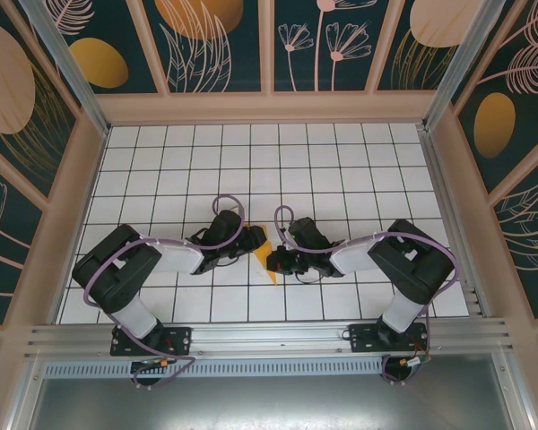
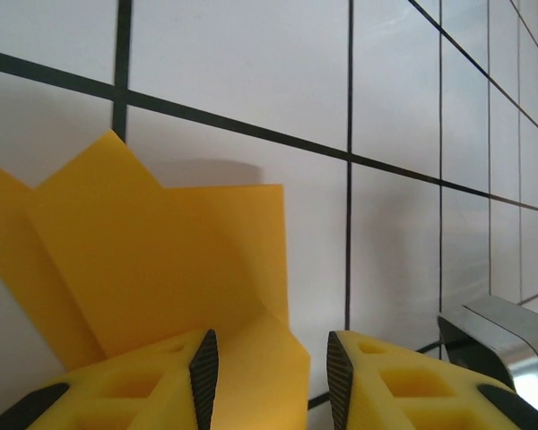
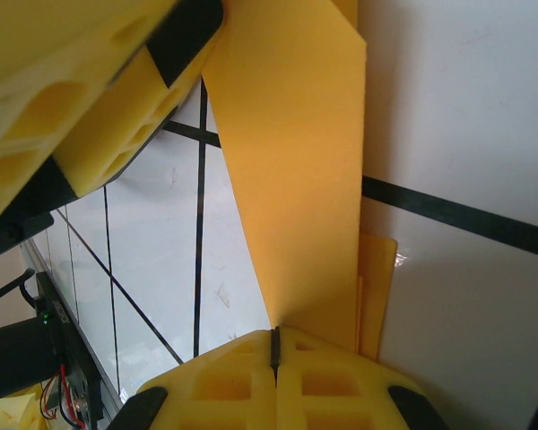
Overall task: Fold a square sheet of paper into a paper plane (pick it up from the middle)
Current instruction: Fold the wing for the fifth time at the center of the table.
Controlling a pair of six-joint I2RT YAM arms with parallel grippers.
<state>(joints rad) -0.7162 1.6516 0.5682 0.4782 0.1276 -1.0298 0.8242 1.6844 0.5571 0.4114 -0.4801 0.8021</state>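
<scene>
Right pincer (image 3: 274, 340): pressed together on the lower edge of the sheet of paper (image 3: 296, 179), which rises straight out of the seam between its fingers.
Left pincer (image 2: 273, 363): spread. One black pad (image 2: 203, 363) is laid against the sheet, while the other is parted from it by a strip of bare worktop (image 2: 251, 81). No pinch is made.
Sheet position: between the two pincers, just ahead of the left one and clamped in the right one. From above it is seen as a small wedge where both wrists meet.
Step in hand: judged to be the setting of a fold, with one side anchored and the other side to be pressed.
Good execution: the right-hand clamp should be held firm. The left pads should be closed squarely across the crease line, not beside it, so that the layers are not skewed.
Care needed: only a slight pull is advised, since such thin paper is likely to be torn or slid out of a clamp.
Material: thin, matte, orange-yellow paper, stiff enough for its flaps to stand up unaided.
Shape: overlapping layers with straight edges and sharp corners. Ahead of the left pincer a pointed flap is set behind a squarer one, and a narrow second layer is seen beside the right pincer's seam.
Worktop surface: glossy white tiles ruled by dark grid lines (image 2: 349, 179), judged slippery for paper.
Pincer fingers: yellow latticed plastic faced with black pads.
</scene>
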